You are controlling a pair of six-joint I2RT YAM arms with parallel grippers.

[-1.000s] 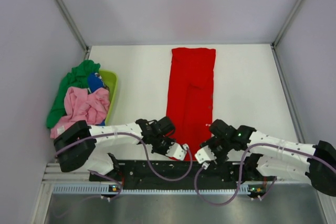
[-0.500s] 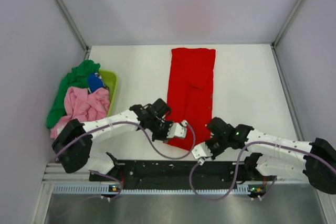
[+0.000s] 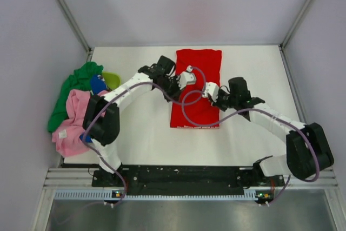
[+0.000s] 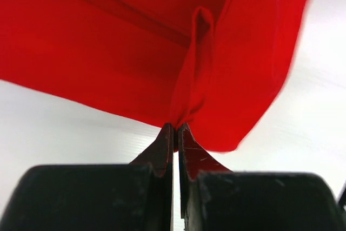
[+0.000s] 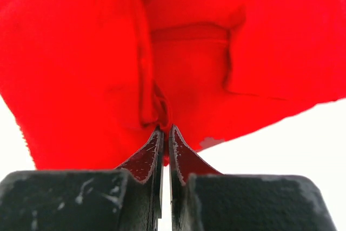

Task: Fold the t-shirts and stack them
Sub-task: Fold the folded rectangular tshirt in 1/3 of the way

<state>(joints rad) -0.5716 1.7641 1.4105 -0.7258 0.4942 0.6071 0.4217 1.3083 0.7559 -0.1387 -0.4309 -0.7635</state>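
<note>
Left pincer (image 4: 175, 128) and right pincer (image 5: 165, 129) are each closed tight on a pinch of the red tee (image 3: 195, 106), partly doubled over at mid-surface (image 3: 135, 133). Pink tee (image 3: 75, 117), green tee (image 3: 70, 87) and blue tee (image 3: 97, 85) heap at the basket (image 3: 112, 78), far left.

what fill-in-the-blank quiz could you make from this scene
1. The left gripper and right gripper are each shut on the ____ t-shirt.
2. The lime-green basket sits at the table's ____ side in the top view.
3. In and around the basket lie a green t-shirt, a blue one and a ____ one.
Missing: red; left; pink.
</note>
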